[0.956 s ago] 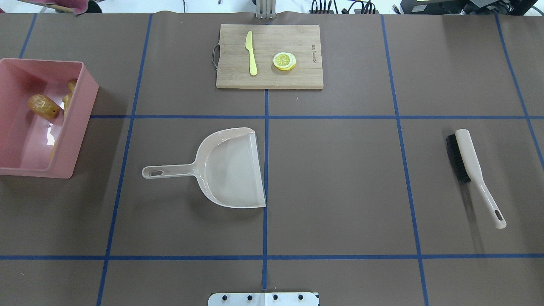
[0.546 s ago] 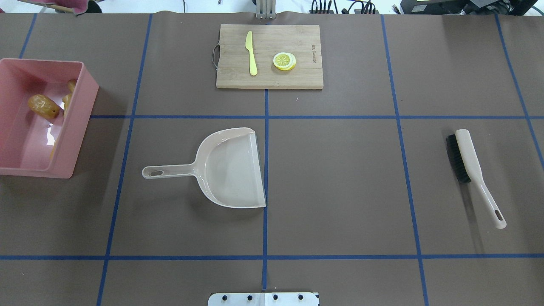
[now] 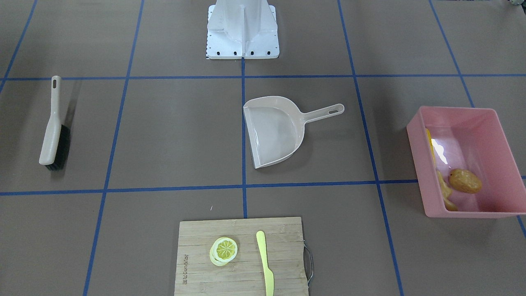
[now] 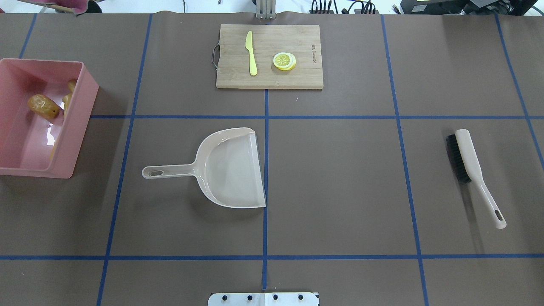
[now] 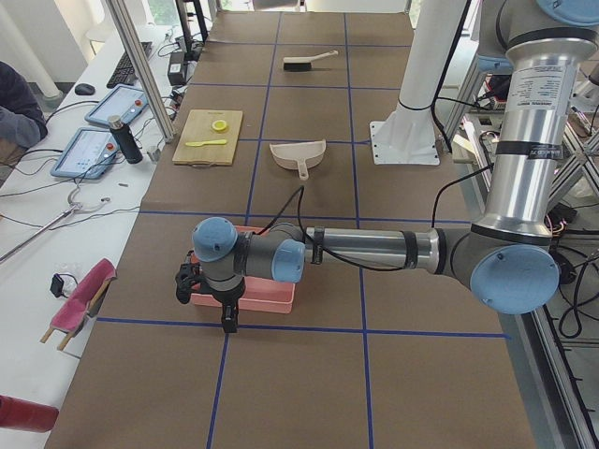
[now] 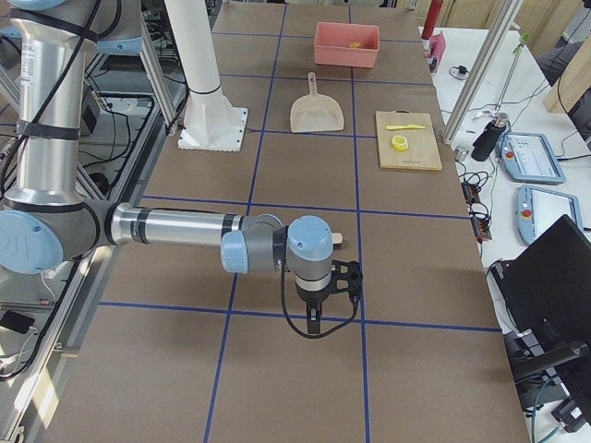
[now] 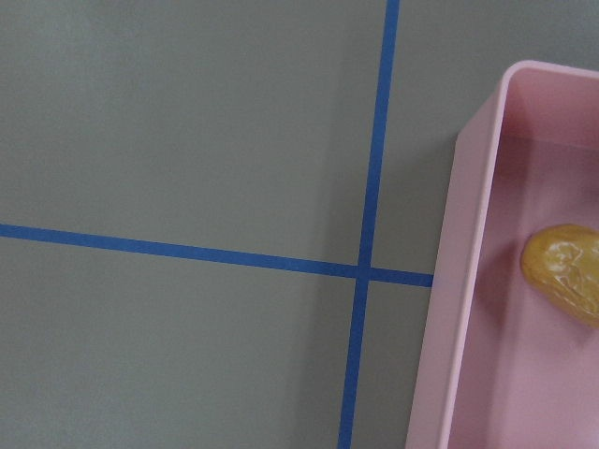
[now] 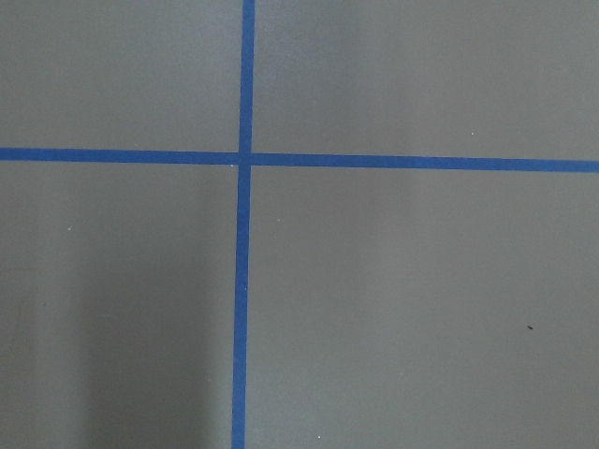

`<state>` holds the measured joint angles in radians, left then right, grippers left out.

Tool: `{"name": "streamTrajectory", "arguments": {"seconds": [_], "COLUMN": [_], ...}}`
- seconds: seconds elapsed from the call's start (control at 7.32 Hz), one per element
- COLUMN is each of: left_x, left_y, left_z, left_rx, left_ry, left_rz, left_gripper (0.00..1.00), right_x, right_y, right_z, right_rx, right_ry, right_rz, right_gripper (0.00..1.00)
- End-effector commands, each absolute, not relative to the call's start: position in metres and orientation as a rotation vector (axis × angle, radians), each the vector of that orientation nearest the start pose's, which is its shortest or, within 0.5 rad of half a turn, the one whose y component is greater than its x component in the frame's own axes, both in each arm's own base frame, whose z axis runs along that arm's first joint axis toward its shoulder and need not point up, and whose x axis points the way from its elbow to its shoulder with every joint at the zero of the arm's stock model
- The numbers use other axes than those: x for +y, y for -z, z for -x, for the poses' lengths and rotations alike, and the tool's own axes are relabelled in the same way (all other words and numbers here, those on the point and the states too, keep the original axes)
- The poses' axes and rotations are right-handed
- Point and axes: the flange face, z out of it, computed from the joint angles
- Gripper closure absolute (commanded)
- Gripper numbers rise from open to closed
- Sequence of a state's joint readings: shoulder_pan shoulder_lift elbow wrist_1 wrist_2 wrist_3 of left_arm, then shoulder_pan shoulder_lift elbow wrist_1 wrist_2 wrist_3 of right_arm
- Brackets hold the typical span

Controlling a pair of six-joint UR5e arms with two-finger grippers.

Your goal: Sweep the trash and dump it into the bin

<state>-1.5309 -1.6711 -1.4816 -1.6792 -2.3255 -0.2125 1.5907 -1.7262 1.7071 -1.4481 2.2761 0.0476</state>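
The trash (image 3: 465, 181) lies inside the pink bin (image 3: 460, 109) at the left end of the table (image 4: 340, 191). The brown potato-like lump (image 4: 43, 106) sits out on the bin's floor. The tan ginger root (image 3: 446, 193) lies just beside it, against the wall that faces the middle of the table. The yellow corn cob (image 3: 428, 137) lies along that same wall, mostly hidden by it.

The left gripper (image 5: 227, 323) hangs at the bin's outer left edge, with its arm stretched out beside the tub. It shows only from the side, so I cannot tell how its jaws stand. Its wrist camera looks down on one corner of the bin, with the lump inside.

The beige dustpan (image 4: 231, 170) rests flat mid-table, its handle toward the bin and its mouth toward the right. Well apart, on the right, lies the brush (image 4: 467, 157). On the far side sits a wooden cutting board (image 4: 289, 76) carrying a yellow-green knife (image 4: 251, 53) and a lemon slice (image 4: 284, 60).

The right gripper (image 6: 312, 323) hangs over bare table beyond the brush, above a crossing of blue tape (image 8: 245, 157). I cannot tell whether it is wide or narrow.
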Motion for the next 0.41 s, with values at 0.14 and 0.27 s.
{"name": "streamTrajectory", "arguments": {"seconds": [0.14,0.27], "left_x": [-0.541,-0.537], "left_y": [-0.641,-0.638], "left_z": [0.050,0.069], "left_rx": [0.767,0.834], "left_ry": [0.101,0.137], "left_rz": [-0.035,-0.043], "left_gripper": [0.01,0.01], "right_x": [-0.432,-0.432], "right_y": [-0.654,-0.654], "right_z": [-0.077,-0.077], "right_rx": [-0.711,-0.711], "right_ry": [-0.026,-0.027], "right_rz": [-0.091,-0.092], "right_gripper": [0.00,0.00]}}
